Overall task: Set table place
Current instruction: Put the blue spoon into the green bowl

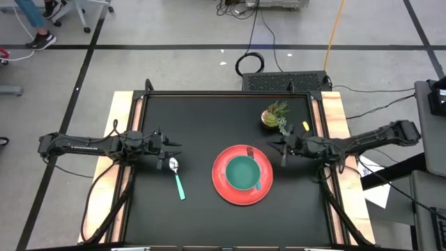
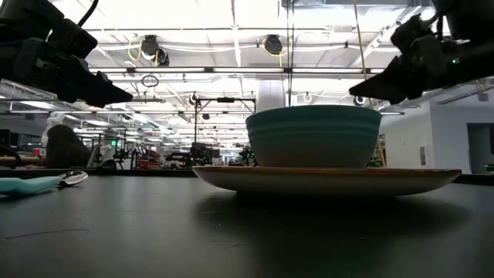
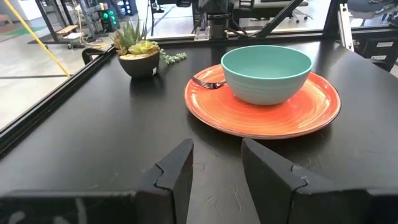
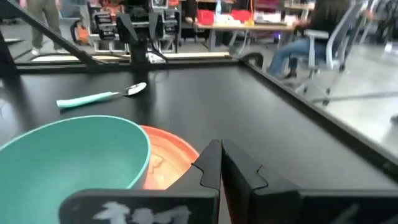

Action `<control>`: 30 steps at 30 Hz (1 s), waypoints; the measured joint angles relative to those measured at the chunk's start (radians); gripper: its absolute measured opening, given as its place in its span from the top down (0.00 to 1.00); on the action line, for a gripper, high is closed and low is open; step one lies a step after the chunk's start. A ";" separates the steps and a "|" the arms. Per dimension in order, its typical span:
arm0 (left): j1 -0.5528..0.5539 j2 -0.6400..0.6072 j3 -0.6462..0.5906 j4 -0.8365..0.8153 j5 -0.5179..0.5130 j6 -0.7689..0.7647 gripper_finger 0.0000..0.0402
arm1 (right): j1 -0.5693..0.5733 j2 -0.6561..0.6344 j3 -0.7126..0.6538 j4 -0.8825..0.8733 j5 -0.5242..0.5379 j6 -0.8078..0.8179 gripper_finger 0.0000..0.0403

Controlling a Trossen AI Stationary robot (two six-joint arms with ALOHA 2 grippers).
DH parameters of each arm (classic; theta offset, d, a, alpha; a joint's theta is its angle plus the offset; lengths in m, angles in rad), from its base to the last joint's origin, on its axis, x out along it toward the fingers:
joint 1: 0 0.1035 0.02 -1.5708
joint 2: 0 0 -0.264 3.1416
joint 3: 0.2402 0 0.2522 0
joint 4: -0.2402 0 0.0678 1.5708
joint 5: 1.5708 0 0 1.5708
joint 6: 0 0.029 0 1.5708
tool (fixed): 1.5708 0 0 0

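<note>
High view, from your left: the left gripper [image 1: 169, 153] hovers with fingers parted, holding nothing, just beside the spoon [image 1: 177, 178] lying on the table [image 1: 202, 216]. At centre, the teal bowl [image 1: 242, 172] sits on the red plate [image 1: 226, 188], the fork [image 1: 250, 151] beneath it. The right gripper [image 1: 280, 148] hovers closed and empty, near the plate's rim.

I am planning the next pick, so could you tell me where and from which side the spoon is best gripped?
Probably the teal handle of the spoon, near its middle, taken from straight above. It lies flat on the table, apart from the plate, and the handle is narrow and straight, so fingers can close across its width. The left gripper, open, hovers closest, just beyond the spoon's bowl.
</note>
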 joint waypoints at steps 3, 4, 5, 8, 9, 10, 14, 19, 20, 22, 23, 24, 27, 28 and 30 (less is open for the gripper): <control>0.000 0.000 0.000 0.000 0.000 -0.001 0.64 | 0.003 -0.049 -0.012 -0.006 -0.018 -0.056 1.00; 0.000 0.000 0.000 0.000 0.000 -0.001 0.64 | 0.003 -0.062 -0.013 -0.004 -0.029 -0.073 1.00; 0.000 0.000 0.000 0.000 0.000 -0.001 0.64 | 0.003 -0.069 -0.013 0.000 -0.047 -0.088 1.00; 0.000 0.000 0.000 0.000 0.000 -0.002 0.64 | 0.003 -0.077 -0.013 -0.005 -0.050 -0.140 1.00; 0.000 0.000 0.000 0.000 0.000 -0.001 0.64 | 0.003 -0.076 -0.013 -0.004 -0.050 -0.152 1.00; 0.000 0.000 0.000 0.000 0.000 -0.001 0.64 | 0.003 -0.074 -0.013 -0.006 -0.050 -0.157 1.00; 0.000 0.000 0.000 -0.004 0.000 -0.002 0.64 | 0.003 -0.073 -0.027 0.000 -0.050 -0.165 1.00; 0.000 0.000 0.000 -0.043 -0.004 -0.023 0.64 | -0.002 -0.091 -0.098 0.154 -0.048 -0.211 1.00; 0.000 0.000 0.000 -0.045 -0.007 -0.029 0.64 | -0.006 -0.098 -0.107 0.176 -0.048 -0.219 1.00; 0.000 0.000 0.000 -0.045 -0.008 -0.039 0.64 | -0.014 -0.116 -0.120 0.206 -0.047 -0.221 1.00; 0.000 0.000 0.000 -0.044 -0.008 -0.040 0.64 | -0.020 -0.125 -0.121 0.203 -0.047 -0.220 1.00; 0.000 0.000 0.000 -0.044 -0.009 -0.039 0.64 | -0.025 -0.131 -0.121 0.194 -0.047 -0.220 1.00; 0.000 0.000 0.000 -0.031 -0.009 -0.039 0.64 | -0.033 -0.148 -0.122 0.184 -0.069 -0.243 1.00; 0.000 0.000 0.000 -0.027 -0.009 -0.038 0.64 | -0.037 -0.153 -0.122 0.185 -0.089 -0.263 1.00; 0.000 0.000 0.000 -0.015 -0.009 -0.034 0.64 | -0.045 -0.164 -0.123 0.173 -0.134 -0.285 1.00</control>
